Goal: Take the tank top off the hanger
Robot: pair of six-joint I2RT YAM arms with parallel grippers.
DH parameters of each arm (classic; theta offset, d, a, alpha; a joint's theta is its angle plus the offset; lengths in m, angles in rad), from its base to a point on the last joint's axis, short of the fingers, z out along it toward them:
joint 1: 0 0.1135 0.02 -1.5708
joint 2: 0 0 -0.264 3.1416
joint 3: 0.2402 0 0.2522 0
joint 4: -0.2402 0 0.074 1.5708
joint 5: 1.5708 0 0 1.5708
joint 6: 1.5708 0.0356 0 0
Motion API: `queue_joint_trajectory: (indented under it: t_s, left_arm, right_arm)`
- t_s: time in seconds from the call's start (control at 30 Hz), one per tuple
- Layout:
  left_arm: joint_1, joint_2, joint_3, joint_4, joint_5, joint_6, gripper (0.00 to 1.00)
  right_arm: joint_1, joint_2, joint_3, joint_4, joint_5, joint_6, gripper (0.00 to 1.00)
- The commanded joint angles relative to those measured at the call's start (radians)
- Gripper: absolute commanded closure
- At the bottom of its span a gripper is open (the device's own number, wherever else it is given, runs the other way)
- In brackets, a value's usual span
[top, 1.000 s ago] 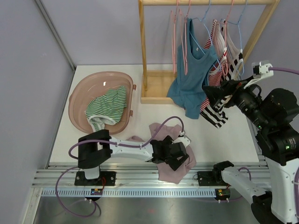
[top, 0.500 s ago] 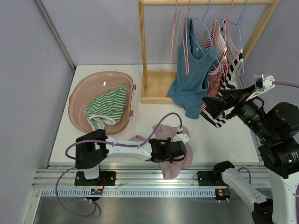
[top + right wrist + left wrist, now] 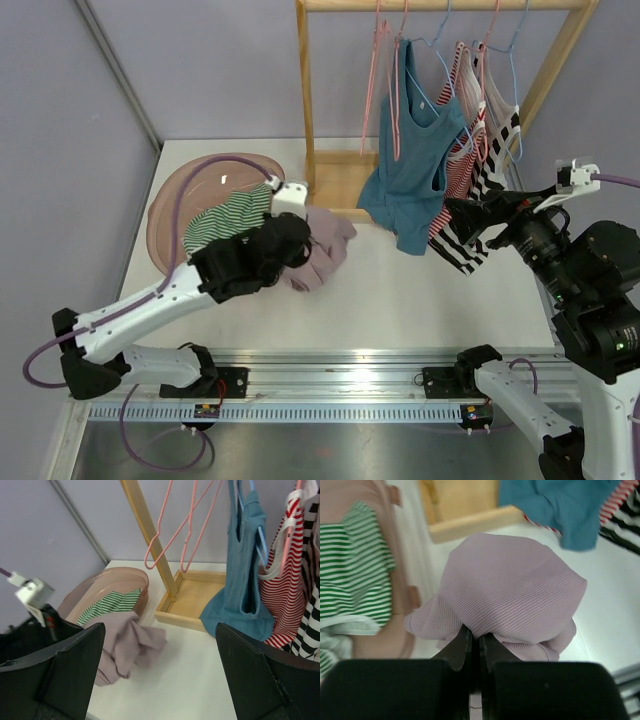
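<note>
Pinches mauve tank top (image 3: 515, 590) in left claw (image 3: 474, 642), pressed together on a fold, aloft over desk (image 3: 440, 300) just beside pink basin (image 3: 165, 205). Holds right claw (image 3: 156, 630) spread wide near hanging blue top (image 3: 415, 150).

Basin (image 3: 200, 185) left of rack (image 3: 305, 100); tank top (image 3: 415, 150) hangs from rack

A robot test lab: plain lilac partition walls (image 3: 220, 70), a white table (image 3: 420, 300), an aluminium mounting rail (image 3: 330, 378).
</note>
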Motion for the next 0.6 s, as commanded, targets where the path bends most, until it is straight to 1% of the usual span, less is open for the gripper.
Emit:
queue_joint_trajectory:
  t_s: [0.0, 0.07, 0.1, 0.17, 0.2, 0.27, 0.3, 0.33, 0.37, 0.4, 0.43, 0.47, 0.53, 0.57]
  left_arm:
    - [0.108, -0.097, 0.124, -0.056, -0.048, 0.049, 1.0]
    - [0.162, -0.134, 0.176, -0.077, -0.028, 0.071, 1.0]
    - [0.23, -0.137, 0.195, -0.085, -0.018, 0.08, 1.0]
    - [0.31, -0.138, 0.226, -0.108, 0.038, 0.106, 1.0]
    - [0.397, -0.13, 0.246, -0.113, 0.059, 0.117, 1.0]
    - [0.494, -0.115, 0.259, -0.123, 0.143, 0.138, 1.0]
    - [0.597, -0.092, 0.272, -0.127, 0.183, 0.143, 1.0]
    - [0.643, -0.078, 0.275, -0.127, 0.253, 0.154, 1.0]
    - [0.683, -0.064, 0.276, -0.127, 0.278, 0.16, 1.0]
    - [0.75, -0.037, 0.278, -0.125, 0.3, 0.164, 1.0]
    - [0.778, -0.021, 0.282, -0.13, 0.34, 0.164, 1.0]
    - [0.823, -0.007, 0.283, -0.133, 0.358, 0.166, 0.88]
    - [0.847, 0.026, 0.278, -0.143, 0.378, 0.163, 0.58]
    - [0.855, 0.034, 0.276, -0.148, 0.381, 0.158, 0.21]
  right_arm:
    - [0.004, 0.006, 0.013, 0.011, 0.105, 0.016, 0.01]
    - [0.002, 0.016, 0.007, 0.011, 0.128, 0.019, 0.0]
    - [0.004, 0.021, 0.004, 0.013, 0.131, 0.022, 0.01]
    - [0.002, 0.035, -0.005, 0.013, 0.131, 0.027, 0.01]
    - [0.002, 0.041, -0.01, 0.019, 0.156, 0.03, 0.01]
    - [0.004, 0.055, -0.017, 0.022, 0.161, 0.034, 0.0]
    - [0.002, 0.061, -0.02, 0.03, 0.162, 0.038, 0.0]
    - [0.002, 0.071, -0.022, 0.033, 0.167, 0.039, 0.01]
    - [0.002, 0.078, -0.022, 0.037, 0.167, 0.041, 0.01]
    - [0.004, 0.085, -0.02, 0.044, 0.168, 0.038, 0.01]
    - [0.002, 0.105, -0.017, 0.044, 0.171, 0.036, 0.01]
    - [0.002, 0.117, -0.005, 0.044, 0.173, 0.034, 0.01]
    - [0.002, 0.159, 0.013, 0.039, 0.182, 0.024, 0.01]
    - [0.002, 0.177, 0.042, 0.034, 0.187, 0.018, 0.01]
